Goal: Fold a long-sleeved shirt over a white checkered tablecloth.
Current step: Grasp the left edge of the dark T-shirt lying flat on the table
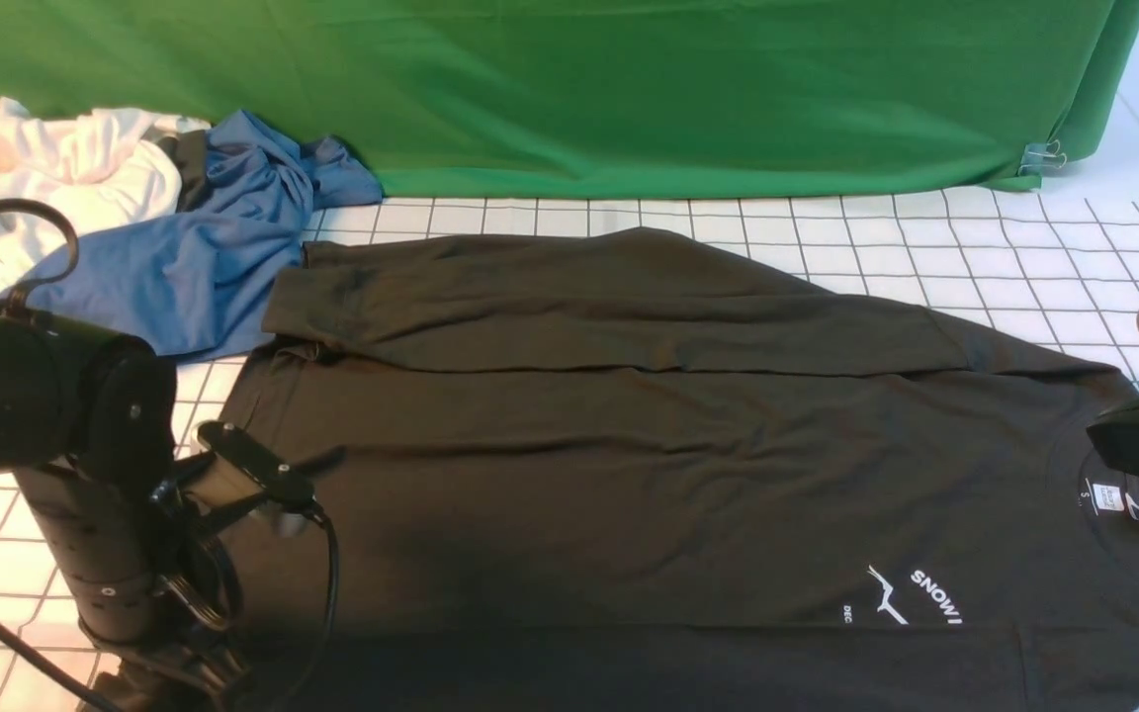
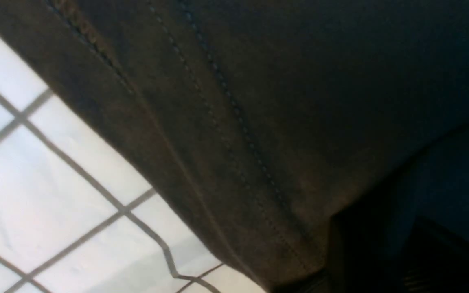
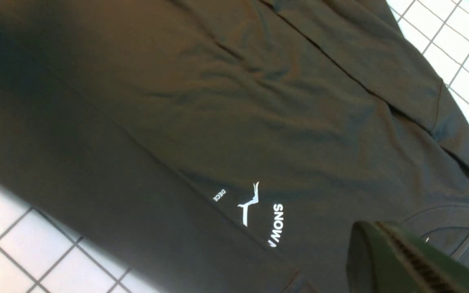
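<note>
Bright even light; long-sleeved shirt (image 1: 629, 475) underexposed; wrist views soft.

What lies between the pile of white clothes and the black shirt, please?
A crumpled blue garment lies between the white clothes and the black shirt, at the far left of the checkered tablecloth. Only the front view shows it.

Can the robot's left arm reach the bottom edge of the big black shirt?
Probably yes. The left arm sits right beside the hem of the long-sleeved shirt. That stitched edge fills the left wrist view up close, and nothing seems to lie between them.
</note>
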`<state>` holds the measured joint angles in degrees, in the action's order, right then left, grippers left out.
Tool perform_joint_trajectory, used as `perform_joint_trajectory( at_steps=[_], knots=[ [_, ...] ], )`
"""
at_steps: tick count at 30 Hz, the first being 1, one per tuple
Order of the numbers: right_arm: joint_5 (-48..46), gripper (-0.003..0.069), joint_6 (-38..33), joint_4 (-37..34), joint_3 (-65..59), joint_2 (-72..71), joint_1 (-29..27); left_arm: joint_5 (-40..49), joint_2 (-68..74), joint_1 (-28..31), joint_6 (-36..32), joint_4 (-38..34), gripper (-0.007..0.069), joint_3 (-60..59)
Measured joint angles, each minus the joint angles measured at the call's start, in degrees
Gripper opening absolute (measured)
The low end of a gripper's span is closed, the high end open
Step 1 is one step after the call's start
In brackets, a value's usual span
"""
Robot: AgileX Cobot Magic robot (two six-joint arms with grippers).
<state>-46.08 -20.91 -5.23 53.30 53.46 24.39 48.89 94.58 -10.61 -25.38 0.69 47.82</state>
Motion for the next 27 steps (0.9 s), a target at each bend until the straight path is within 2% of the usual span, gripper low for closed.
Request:
perform_joint_trajectory(
  at_steps=[1, 5, 18, 27],
  knots=[
    [0.00, 0.0013, 0.00, 0.00, 0.00, 0.00, 0.00, -0.23, -0.17, 0.00, 0.00, -0.10, 0.0031, -0.13],
    [0.00, 0.0015, 0.00, 0.00, 0.00, 0.00, 0.00, -1.12, -1.31, 0.00, 0.23, 0.15, -0.0008, -0.25],
    [0.43, 0.0016, 0.00, 0.18, 0.00, 0.00, 0.00, 7.35, -8.65, -0.17, -0.41, -1.79, -0.0009, 11.06],
    [0.43, 0.0020, 0.00, 0.18, 0.00, 0.00, 0.00, 7.93, -8.30, -7.34, -0.36, 3.37, -0.0009, 17.90]
  ],
)
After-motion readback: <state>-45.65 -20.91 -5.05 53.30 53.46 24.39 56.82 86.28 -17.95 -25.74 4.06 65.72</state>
